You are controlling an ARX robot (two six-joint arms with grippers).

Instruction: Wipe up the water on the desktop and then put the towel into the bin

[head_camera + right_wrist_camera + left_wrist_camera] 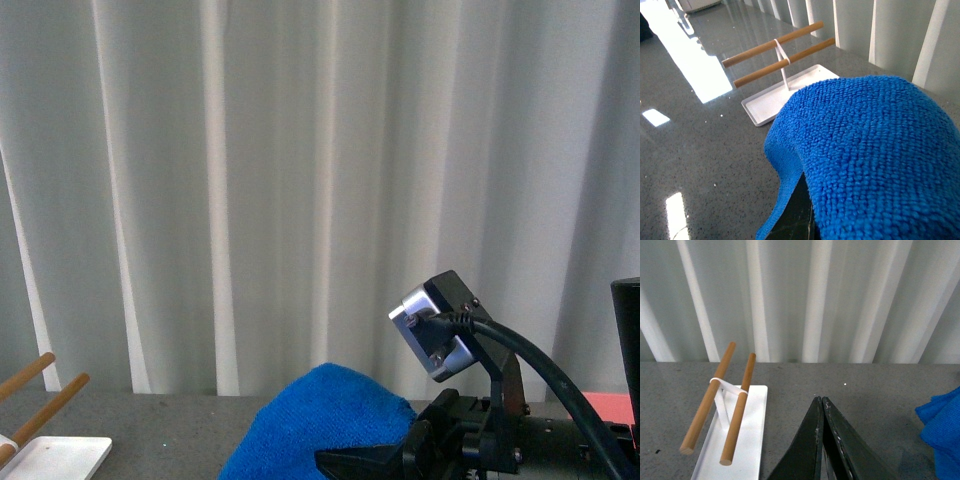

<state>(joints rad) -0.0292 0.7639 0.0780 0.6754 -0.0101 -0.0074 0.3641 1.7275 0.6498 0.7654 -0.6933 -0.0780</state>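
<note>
towel (875, 145): royal-blue terry, lifted clear of the desktop (705, 150), near the middle of the scene, to the right of the white tray (60, 455).
right gripper (385, 456): clamped on the towel; the cloth drapes over the fingers and hides most of them.
left gripper (821, 404): pressed closed, holding nothing, low over bare desktop.
bin (612, 405): pink corner at the far right edge, beyond the right arm.
handling: judged light, soft and floppy; the thick pile should not slip. A loose flap hangs and could drag.
hold point: pinch a thick fold mid-cloth, not a thin edge.
</note>
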